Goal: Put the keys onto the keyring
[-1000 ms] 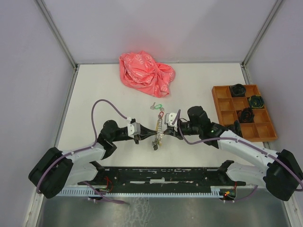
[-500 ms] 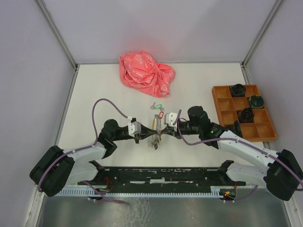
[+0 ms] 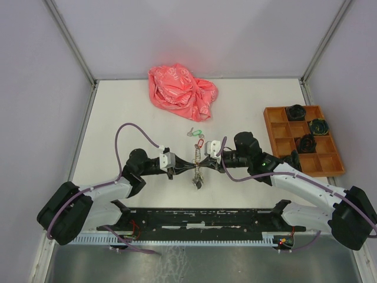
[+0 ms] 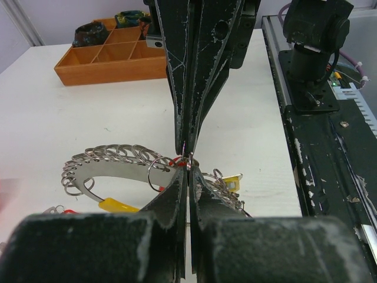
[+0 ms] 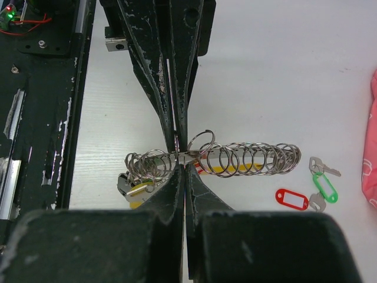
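Since a second ago the keyring [image 3: 198,165] has swung from a slant into a straighter line, its lower end now toward 6 o'clock. The left gripper [image 3: 189,167] and right gripper [image 3: 204,163] meet nose to nose, each pressed together on the ring's thin wire, almost at one spot. The red-tagged key [image 3: 201,142] and green-tagged key [image 3: 194,132] lie loose on the table [image 3: 129,106] at 12 o'clock of the ring, not yet threaded. So narrow a pinch may let the wire twist or slip, and whichever gripper lets go to fetch a key could leave the ring sagging onto the red tag and knocking it aside.
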Controlling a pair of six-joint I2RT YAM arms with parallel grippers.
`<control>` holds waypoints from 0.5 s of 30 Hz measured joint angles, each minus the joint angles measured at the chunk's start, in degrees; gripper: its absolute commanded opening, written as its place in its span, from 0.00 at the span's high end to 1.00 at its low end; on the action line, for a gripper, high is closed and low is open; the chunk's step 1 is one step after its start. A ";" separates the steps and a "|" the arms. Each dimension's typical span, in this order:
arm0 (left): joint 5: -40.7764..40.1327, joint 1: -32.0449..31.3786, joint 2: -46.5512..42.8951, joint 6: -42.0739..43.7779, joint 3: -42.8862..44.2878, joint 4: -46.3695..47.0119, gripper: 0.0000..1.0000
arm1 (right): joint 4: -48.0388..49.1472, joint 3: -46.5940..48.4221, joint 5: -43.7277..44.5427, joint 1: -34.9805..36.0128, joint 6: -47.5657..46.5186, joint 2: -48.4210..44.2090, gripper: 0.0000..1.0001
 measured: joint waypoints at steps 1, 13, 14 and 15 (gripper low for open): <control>0.00 -0.02 0.00 0.00 0.00 0.00 0.97 | -0.13 0.00 0.04 0.00 -0.11 0.00 0.99; 0.20 -0.02 -1.01 0.04 0.00 -0.92 0.97 | -4.87 0.00 0.79 0.00 -2.49 -1.81 0.99; 0.22 -0.02 -1.01 0.04 0.00 -0.92 0.97 | -5.03 0.00 0.70 0.00 -2.51 -1.81 0.99; 0.24 -0.02 -1.01 0.04 0.00 -0.92 0.97 | -5.09 0.00 0.66 0.00 -2.51 -1.81 0.99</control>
